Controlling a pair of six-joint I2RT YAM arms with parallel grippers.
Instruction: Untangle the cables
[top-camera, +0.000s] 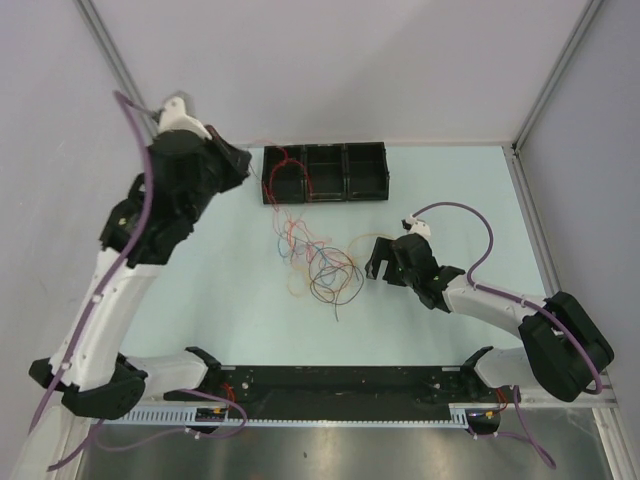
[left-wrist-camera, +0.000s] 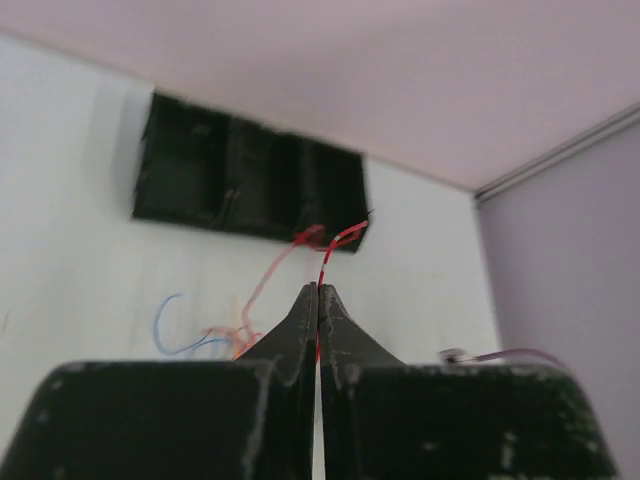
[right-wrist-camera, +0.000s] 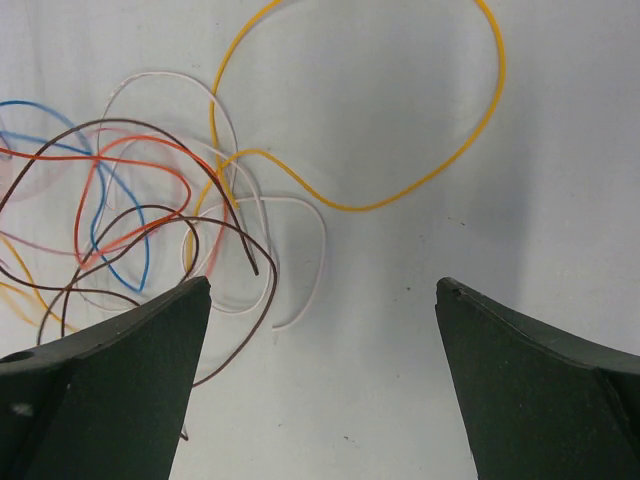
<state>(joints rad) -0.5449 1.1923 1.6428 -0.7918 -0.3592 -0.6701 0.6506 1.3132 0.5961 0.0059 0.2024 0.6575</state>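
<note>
Your left claw (left-wrist-camera: 318, 290) was clamped shut on a thin red wire (left-wrist-camera: 323, 262) — the strand ran up from the tips toward the black plastic tray with three compartments (top-camera: 343, 172). In the top view that claw sat at about 10 o'clock of the loose tangle of thin red, blue, orange-yellow and dark cables (top-camera: 318, 262). The tangle lay mid-way across the pale green worktop (top-camera: 450, 200), with the tray at its 12 o'clock and a red loop reaching into the tray's left compartment. Your right claw (right-wrist-camera: 322, 284) stood wide open and empty at 3 o'clock of the tangle — a yellow wire loop (right-wrist-camera: 345, 208) and a brown wire (right-wrist-camera: 274, 290) lay just ahead of its fingers.
</note>
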